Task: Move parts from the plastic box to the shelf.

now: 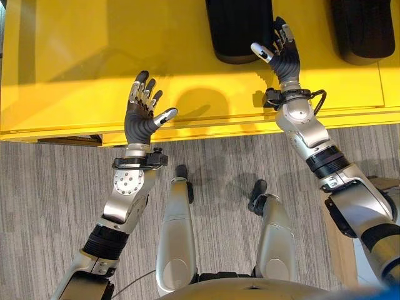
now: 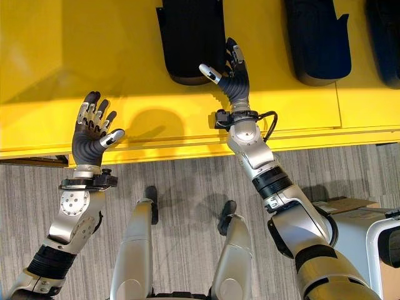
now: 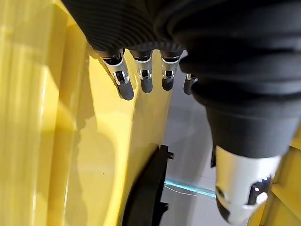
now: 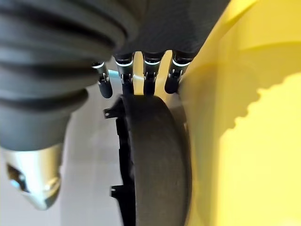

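Note:
A yellow shelf (image 1: 75, 62) spans the far side of the scene. Three black moulded parts lie on it: one in the middle (image 2: 190, 37), one to its right (image 2: 315, 37), and a third at the far right edge (image 2: 384, 25). My right hand (image 1: 281, 53) is open, with its straight fingers against the right side of the middle black part (image 4: 157, 160) and its thumb spread apart. Over the shelf's front edge my left hand (image 1: 142, 112) is held up open, fingers spread, holding nothing. Past the left hand's fingertips (image 3: 124, 89), the left wrist view shows a black part (image 3: 148, 188) edge-on.
The shelf's front edge (image 1: 206, 128) runs across just beyond my wrists, with grey carpet floor (image 1: 50, 206) below it. A white and grey unit (image 2: 375, 234) and a cardboard box (image 2: 340, 205) stand at the lower right beside my right arm.

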Motion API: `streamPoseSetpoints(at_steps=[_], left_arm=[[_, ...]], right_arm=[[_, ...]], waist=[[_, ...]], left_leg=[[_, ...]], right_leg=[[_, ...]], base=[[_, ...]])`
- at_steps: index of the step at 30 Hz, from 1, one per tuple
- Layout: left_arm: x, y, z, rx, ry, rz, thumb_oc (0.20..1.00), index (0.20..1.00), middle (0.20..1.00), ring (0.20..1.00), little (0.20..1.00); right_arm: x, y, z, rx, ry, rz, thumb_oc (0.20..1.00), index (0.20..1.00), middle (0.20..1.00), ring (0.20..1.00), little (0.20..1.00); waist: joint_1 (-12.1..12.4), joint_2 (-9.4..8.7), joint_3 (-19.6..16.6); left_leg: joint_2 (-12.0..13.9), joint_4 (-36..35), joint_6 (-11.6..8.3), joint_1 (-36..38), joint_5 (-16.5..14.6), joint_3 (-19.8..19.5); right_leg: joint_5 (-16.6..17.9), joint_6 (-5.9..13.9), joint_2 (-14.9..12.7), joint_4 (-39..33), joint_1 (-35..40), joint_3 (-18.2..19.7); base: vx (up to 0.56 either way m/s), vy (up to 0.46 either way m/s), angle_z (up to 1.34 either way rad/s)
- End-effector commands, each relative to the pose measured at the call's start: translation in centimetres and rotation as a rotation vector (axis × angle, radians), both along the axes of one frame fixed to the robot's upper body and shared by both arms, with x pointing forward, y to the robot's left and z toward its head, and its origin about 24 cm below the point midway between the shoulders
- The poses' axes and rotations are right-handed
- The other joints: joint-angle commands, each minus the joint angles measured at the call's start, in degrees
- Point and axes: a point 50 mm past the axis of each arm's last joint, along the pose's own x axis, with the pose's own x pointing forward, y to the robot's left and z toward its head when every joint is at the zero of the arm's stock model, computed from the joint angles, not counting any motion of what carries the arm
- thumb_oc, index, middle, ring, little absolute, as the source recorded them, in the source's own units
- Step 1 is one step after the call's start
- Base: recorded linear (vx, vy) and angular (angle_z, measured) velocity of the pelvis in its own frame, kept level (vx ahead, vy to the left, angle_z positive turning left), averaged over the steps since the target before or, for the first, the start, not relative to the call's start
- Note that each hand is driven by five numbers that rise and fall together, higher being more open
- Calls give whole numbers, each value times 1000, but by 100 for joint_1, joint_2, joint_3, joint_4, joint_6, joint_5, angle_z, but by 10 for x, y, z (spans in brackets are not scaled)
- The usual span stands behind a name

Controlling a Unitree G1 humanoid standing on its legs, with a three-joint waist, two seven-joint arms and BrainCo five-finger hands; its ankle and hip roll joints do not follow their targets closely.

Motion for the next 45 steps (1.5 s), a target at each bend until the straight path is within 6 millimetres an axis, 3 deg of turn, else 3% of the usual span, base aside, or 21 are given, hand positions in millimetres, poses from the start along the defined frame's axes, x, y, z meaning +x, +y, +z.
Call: streamPoseSetpoints(at_steps=[1,12,16,18,19,20,23,25,33,38,39,41,42,44,45], left_arm=[[-2,5,-12,11,57,52,1000,1000,1000,1000,1000],[-3,7,-10,15,46,66,1000,1000,1000,1000,1000],[-4,7,-8,12,36,73,1000,1000,1000,1000,1000],[-4,7,-6,9,20,79,1000,1000,1000,1000,1000],[-4,7,-4,11,12,84,1000,1000,1000,1000,1000],[-4,7,-4,11,13,84,1000,1000,1000,1000,1000],[-5,6,4,47,-38,113,1000,1000,1000,1000,1000],[-7,6,11,81,-79,141,1000,1000,1000,1000,1000],[-15,10,24,276,-189,289,1000,1000,1000,1000,1000],[-21,13,18,319,-186,313,1000,1000,1000,1000,1000],[-21,13,17,319,-185,314,1000,1000,1000,1000,1000],[-24,13,14,314,-180,320,1000,1000,1000,1000,1000],[-24,13,13,311,-175,318,1000,1000,1000,1000,1000],[-26,13,11,300,-173,314,1000,1000,1000,1000,1000],[-26,13,9,295,-167,315,1000,1000,1000,1000,1000]], right_arm=[[-8,-6,29,49,-144,-8,1000,1000,1000,1000,1000],[-16,-19,28,82,-181,-64,1000,1000,1000,1000,1000],[-22,-31,37,83,-243,-148,1000,1000,1000,1000,1000],[-27,-37,43,90,-289,-188,1000,1000,1000,1000,1000],[-31,-39,46,91,-315,-208,1000,1000,1000,1000,1000],[-31,-39,46,91,-314,-209,1000,1000,1000,1000,1000],[-49,-44,52,114,-417,-237,1000,1000,1000,1000,1000],[-69,-41,48,149,-483,-202,1000,1000,1000,1000,1000],[-106,-42,24,216,-525,-80,1000,1000,1000,1000,1000],[-124,-39,11,192,-530,-47,1000,1000,1000,1000,1000],[-124,-39,11,192,-528,-47,1000,1000,1000,1000,1000],[-130,-39,6,166,-532,-67,1000,1000,1000,1000,1000],[-132,-39,3,155,-528,-68,1000,1000,1000,1000,1000],[-136,-37,-1,131,-518,-67,1000,1000,1000,1000,1000],[-138,-37,-4,123,-512,-64,1000,1000,1000,1000,1000]], waist=[[88,28,225],[59,9,198],[38,10,185],[18,14,175],[16,20,194],[12,12,164],[-35,13,181],[-103,-11,167],[-233,-57,109],[-302,-61,84],[-308,-67,50],[-340,-59,38],[-350,-51,58],[-372,-59,16],[-384,-58,30]], left_leg=[[107,-159,-2,-1,-113,-102],[101,-148,9,0,-125,-118],[96,-145,12,-2,-139,-115],[97,-151,10,4,-145,-117],[93,-188,58,-56,13,-91],[94,-168,15,-6,-124,-120],[96,-184,57,-64,3,-86],[117,-206,51,-50,11,-78],[157,-266,39,0,43,-60],[183,-297,23,81,42,-52],[185,-281,-18,135,-92,-77],[193,-313,-21,182,-73,-76],[193,-356,22,152,82,-46],[206,-374,-19,278,-57,-59],[208,-431,19,272,97,-22]], right_leg=[[-420,-197,132,248,414,-27],[-407,-180,138,242,420,-33],[-413,-169,144,245,420,-23],[-422,-169,145,253,418,-17],[-300,-216,129,222,362,-57],[-406,-173,145,244,406,-21],[-315,-212,133,223,352,-48],[-317,-209,143,208,352,-36],[-315,-184,158,200,347,-17],[-323,-157,158,193,393,13],[-428,-115,173,212,440,50],[-408,-104,173,189,479,48],[-273,-135,160,140,446,16],[-368,-90,185,125,542,67],[-228,-128,171,66,523,33]], base=[[0,0,0],[1,-2,1],[0,0,0],[-41,9,0],[0,0,0],[0,0,0],[-51,9,2],[0,-1,2],[3,-3,-1],[17,-4,-1],[83,-14,-2],[2,2,-6],[-82,12,-8],[-6,-6,-7],[-2,-9,-5]])
